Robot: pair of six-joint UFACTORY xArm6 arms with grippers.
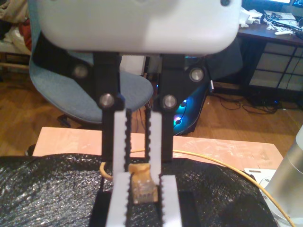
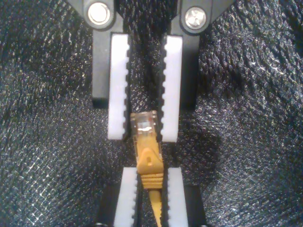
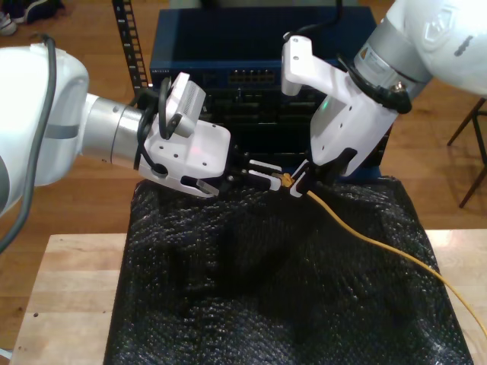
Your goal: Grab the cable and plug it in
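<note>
Wooden flooring surrounds a pale wooden table (image 3: 68, 289), draped across its middle with a crinkled black cover (image 3: 266, 304). Behind the cover, in the upper centre of the exterior view, stands a blue network unit (image 3: 228, 46) with a row of ports (image 3: 247, 76).

Two white arms meet above the cover's far edge. My first gripper (image 3: 268, 176) enters from the exterior view's left, and my second gripper (image 3: 300, 185) from its right.

My second gripper is clamped on the cable (image 3: 380, 247) at its yellow boot (image 2: 149, 161). The rest of the cable trails away to the lower right of the exterior view.

My first gripper stands at a narrow opening. Its white serrated pads (image 2: 118, 85) flank the clear plug (image 2: 144, 124), and thin gaps appear to remain on both sides.

The step in hand appears to be a transfer of the plug between grippers.

- The first gripper's pads should close squarely on the plug's flat sides, centred, with the tip left free beyond them.
- The second gripper should keep its hold until that grip is firm, and only then let go.
- Squeezing the latch tab is best avoided; it faces the camera in the second wrist view.
- The plug's axis should stay level for a straight run toward a port.
- The trailing cable needs slack so it does not twist the plug.
</note>
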